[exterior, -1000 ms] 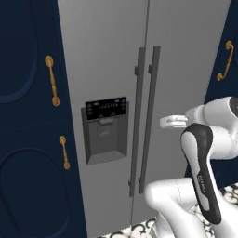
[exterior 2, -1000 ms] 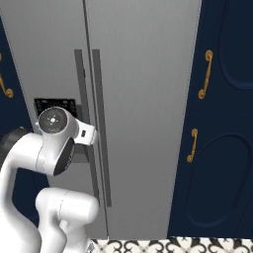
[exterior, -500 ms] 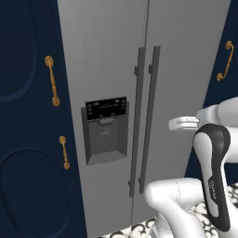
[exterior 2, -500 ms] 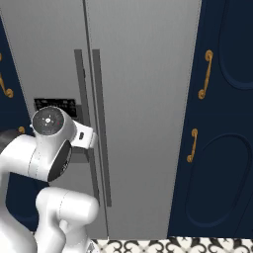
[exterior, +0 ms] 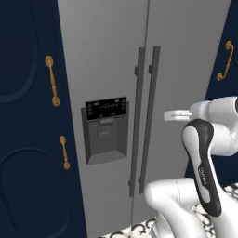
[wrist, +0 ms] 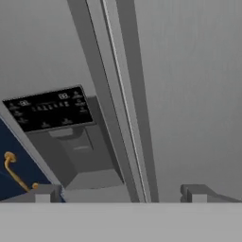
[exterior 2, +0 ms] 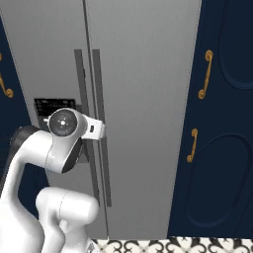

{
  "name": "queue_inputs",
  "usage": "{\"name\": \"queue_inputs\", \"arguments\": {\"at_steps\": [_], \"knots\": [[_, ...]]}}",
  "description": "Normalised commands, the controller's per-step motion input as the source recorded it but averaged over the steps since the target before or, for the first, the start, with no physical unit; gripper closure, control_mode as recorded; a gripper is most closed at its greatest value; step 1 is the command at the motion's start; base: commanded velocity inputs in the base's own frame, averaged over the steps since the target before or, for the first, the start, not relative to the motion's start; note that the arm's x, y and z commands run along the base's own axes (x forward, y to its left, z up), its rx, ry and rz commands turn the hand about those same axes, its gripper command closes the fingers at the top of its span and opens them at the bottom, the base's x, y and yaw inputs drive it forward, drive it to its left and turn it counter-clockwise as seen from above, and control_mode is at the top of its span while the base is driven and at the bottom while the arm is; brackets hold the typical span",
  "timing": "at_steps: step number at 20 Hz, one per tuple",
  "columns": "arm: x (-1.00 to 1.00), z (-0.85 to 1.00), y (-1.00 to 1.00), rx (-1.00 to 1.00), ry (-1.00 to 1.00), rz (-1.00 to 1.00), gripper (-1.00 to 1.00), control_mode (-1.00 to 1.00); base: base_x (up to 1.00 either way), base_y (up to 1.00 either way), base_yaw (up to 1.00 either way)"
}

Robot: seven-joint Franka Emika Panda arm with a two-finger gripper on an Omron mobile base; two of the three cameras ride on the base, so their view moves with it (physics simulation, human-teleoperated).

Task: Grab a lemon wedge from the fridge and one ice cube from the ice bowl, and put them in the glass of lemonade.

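The grey two-door fridge (exterior: 107, 56) (exterior 2: 148, 74) (wrist: 189, 94) stands shut in front of me. Its long dark handles (exterior: 151, 111) (exterior 2: 99, 99) (wrist: 134, 94) run upright at the door seam. The black dispenser panel (exterior: 106, 130) (wrist: 52, 108) sits in the left door. In the hand view my gripper (wrist: 120, 194) is open and empty. It faces the handles from a short distance and touches nothing. The fingertips (wrist: 196, 193) stand wide apart. The lemon wedge, the ice bowl and the glass of lemonade are out of view.
Navy cabinets (exterior: 28, 116) (exterior 2: 222, 123) with brass handles (exterior: 52, 81) (exterior 2: 205, 74) flank the fridge on both sides. Patterned floor tiles (exterior 2: 148, 244) show at the fridge's foot. My own elbow (exterior: 204, 158) takes up the lower right of the left base view.
The arm has shifted a little in front of the fridge, its elbow swinging sideways and back. The fridge doors stay shut and the jaws stay open.
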Motion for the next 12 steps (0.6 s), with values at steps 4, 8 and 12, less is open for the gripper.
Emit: {"name": "queue_inputs", "arguments": {"at_steps": [4, 8, 12], "knots": [[0.91, 0.0, -0.16, 0.0, -0.08, 0.0, -1.0, -1.0, 0.0, 0.0, 0.0], [0.79, 0.0, -0.07, 0.0, -0.04, 0.0, -1.0, -1.0, 0.0, 0.0, 0.0], [0.49, 0.0, 0.0, 0.0, 0.0, 0.0, -1.0, -1.0, 0.0, 0.0, 0.0]]}}
